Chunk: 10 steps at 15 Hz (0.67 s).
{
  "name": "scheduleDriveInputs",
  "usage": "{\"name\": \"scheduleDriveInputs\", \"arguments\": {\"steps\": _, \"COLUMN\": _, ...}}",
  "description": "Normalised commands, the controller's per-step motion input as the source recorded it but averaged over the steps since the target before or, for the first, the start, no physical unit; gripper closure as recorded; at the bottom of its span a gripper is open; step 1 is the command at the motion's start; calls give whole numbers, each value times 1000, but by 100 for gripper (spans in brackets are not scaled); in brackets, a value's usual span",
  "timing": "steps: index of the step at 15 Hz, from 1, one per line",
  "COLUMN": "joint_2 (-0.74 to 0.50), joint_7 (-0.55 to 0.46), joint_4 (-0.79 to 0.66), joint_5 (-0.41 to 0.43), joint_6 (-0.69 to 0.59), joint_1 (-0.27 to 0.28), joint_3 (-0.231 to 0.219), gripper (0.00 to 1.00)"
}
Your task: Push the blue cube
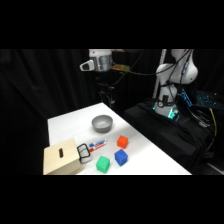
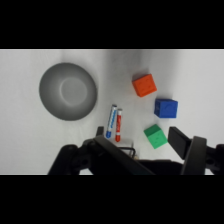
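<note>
The robot's hand [image 1: 102, 62] hangs high above the far part of the white table [image 1: 150, 155], well clear of everything on it. In the wrist view its two dark fingers [image 2: 181, 142] stand apart with nothing between them, so the hand is open and empty. The blue cube [image 1: 120, 157] rests on the table toward its near right part, just beside the orange-red cube [image 1: 122, 142], which lies a little farther back, and near the green cube [image 1: 103, 164], which lies to its left at the near edge. In the wrist view the blue cube [image 2: 165, 107] sits between the orange-red cube [image 2: 144, 85] and the green cube [image 2: 155, 136], apart from both. A grey bowl [image 1: 102, 122] stands upright near the middle of the table. Two markers [image 1: 98, 145], one blue and one red, lie side by side between the bowl and the cubes. A light wooden box [image 1: 62, 157] with a slot in its top occupies the near left corner, and a black clip-like object [image 1: 84, 152] lies against its right side.
</note>
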Motion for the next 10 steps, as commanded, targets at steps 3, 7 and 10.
{"name": "scheduleDriveInputs", "arguments": {"steps": 3, "joint_2": 26, "joint_7": 46, "joint_4": 31, "joint_5": -17, "joint_6": 6, "joint_1": 1, "joint_3": 29, "gripper": 0}}
{"name": "scheduleDriveInputs", "arguments": {"steps": 7, "joint_2": 161, "joint_7": 139, "joint_4": 177, "joint_5": -27, "joint_6": 34, "joint_1": 82, "joint_3": 103, "gripper": 0}}
{"name": "scheduleDriveInputs", "arguments": {"steps": 10, "joint_2": 240, "joint_7": 211, "joint_4": 280, "joint_5": -89, "joint_6": 91, "joint_1": 117, "joint_3": 116, "gripper": 26}}
